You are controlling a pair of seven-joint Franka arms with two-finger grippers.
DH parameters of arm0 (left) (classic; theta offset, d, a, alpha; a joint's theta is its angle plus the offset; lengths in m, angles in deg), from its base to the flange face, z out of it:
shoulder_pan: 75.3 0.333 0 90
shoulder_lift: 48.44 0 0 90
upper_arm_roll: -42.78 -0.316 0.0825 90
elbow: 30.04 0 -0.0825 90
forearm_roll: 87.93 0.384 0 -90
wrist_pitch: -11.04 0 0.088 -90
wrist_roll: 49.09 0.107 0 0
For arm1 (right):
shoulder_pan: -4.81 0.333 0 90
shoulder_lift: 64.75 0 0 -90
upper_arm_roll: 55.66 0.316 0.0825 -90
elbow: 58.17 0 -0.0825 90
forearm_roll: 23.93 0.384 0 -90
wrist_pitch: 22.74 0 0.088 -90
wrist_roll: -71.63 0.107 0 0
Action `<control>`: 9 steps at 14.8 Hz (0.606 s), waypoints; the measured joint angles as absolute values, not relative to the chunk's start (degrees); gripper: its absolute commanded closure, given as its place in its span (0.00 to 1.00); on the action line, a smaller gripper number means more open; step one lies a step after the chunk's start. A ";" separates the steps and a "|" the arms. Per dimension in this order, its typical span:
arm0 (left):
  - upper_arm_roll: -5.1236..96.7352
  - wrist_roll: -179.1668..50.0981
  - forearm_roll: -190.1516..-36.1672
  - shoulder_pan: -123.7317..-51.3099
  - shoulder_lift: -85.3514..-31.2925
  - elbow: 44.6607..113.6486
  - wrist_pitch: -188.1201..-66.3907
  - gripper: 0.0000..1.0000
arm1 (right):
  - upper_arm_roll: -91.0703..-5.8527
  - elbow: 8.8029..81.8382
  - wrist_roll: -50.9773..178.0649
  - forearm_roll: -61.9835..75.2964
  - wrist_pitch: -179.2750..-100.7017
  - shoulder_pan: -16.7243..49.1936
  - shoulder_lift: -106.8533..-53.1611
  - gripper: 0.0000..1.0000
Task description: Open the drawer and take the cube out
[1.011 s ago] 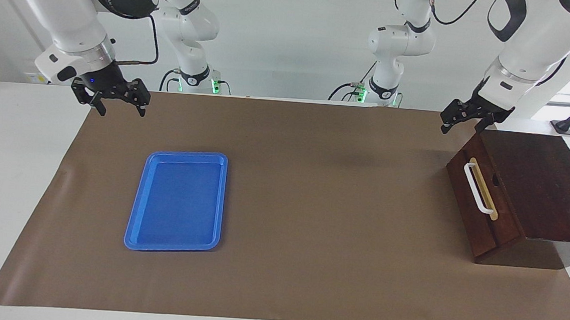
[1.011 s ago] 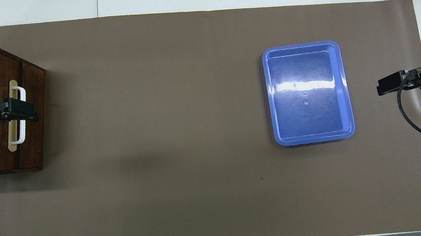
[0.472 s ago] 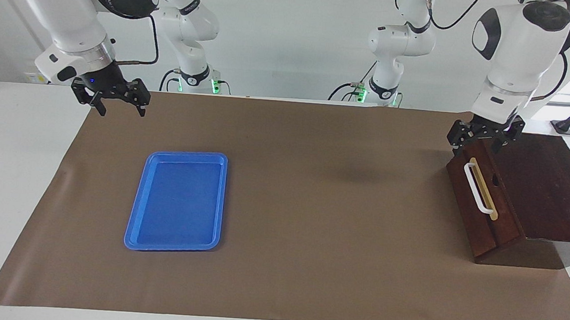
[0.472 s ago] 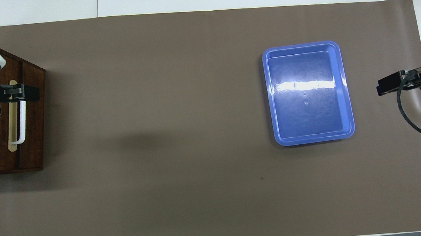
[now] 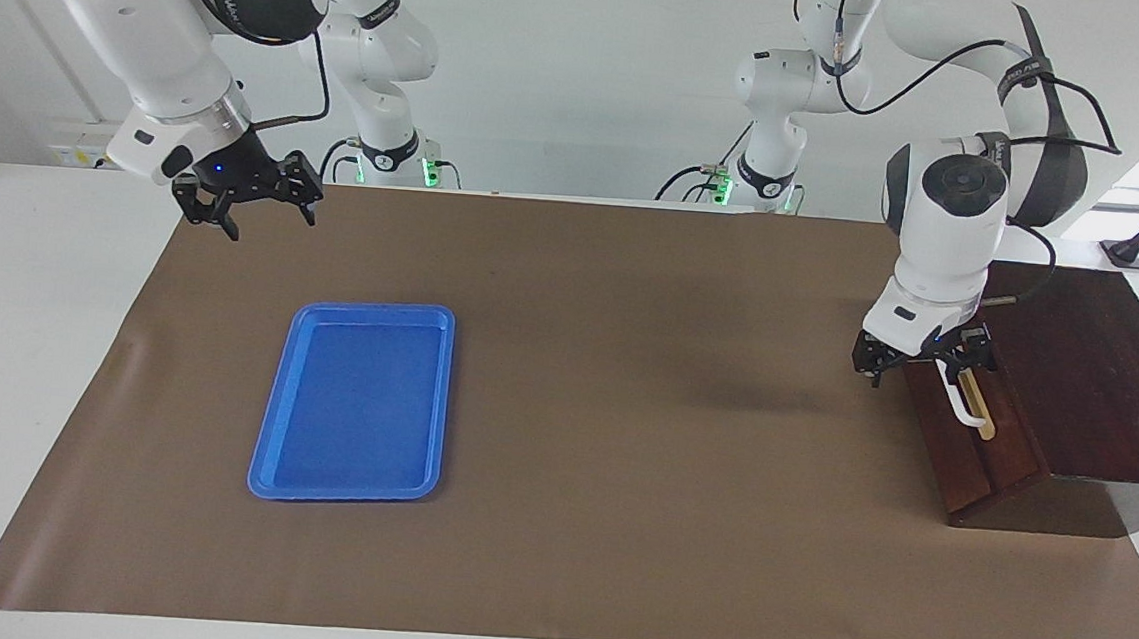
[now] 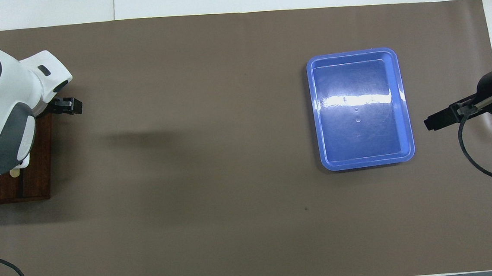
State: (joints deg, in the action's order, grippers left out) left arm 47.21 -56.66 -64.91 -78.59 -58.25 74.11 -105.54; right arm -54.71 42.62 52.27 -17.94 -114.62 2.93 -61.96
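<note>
The dark wooden box (image 5: 1087, 366) stands at the left arm's end of the table. Its drawer (image 5: 971, 458) is shut, so the cube is hidden. The white bar handle (image 5: 964, 407) shows on the brass strip. My left gripper (image 5: 922, 362) is open, low in front of the drawer front, at the end of the handle nearer to the robots. I cannot tell whether it touches the handle. In the overhead view the left arm covers most of the drawer (image 6: 32, 183). My right gripper (image 5: 255, 205) is open and empty, up over the mat at the right arm's end, and also shows in the overhead view (image 6: 437, 121).
An empty blue tray (image 5: 353, 405) lies on the brown mat (image 5: 620, 463) toward the right arm's end, and it shows in the overhead view (image 6: 361, 138) too. White table surface surrounds the mat.
My left arm has swung from above the box's top edge down in front of the drawer, to the handle's end. My right gripper has shifted a little toward the tray.
</note>
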 measured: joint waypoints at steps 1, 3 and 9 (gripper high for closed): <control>47.02 -56.66 -63.43 -78.08 -58.22 75.08 -106.47 0.00 | -54.79 44.94 49.86 -15.80 -115.99 2.92 -60.97 0.00; 46.90 -56.66 -61.44 -76.64 -58.08 76.29 -107.64 0.00 | -54.82 49.72 43.24 -12.62 -119.88 2.91 -58.87 0.00; 46.83 -56.59 -60.93 -73.23 -57.50 82.04 -113.95 0.00 | -54.85 57.66 14.39 -2.44 -127.00 2.91 -57.82 0.00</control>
State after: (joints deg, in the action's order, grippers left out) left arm 46.83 -56.59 -60.93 -73.23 -57.50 82.04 -113.95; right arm -54.85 57.66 14.39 -2.44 -127.00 2.91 -57.82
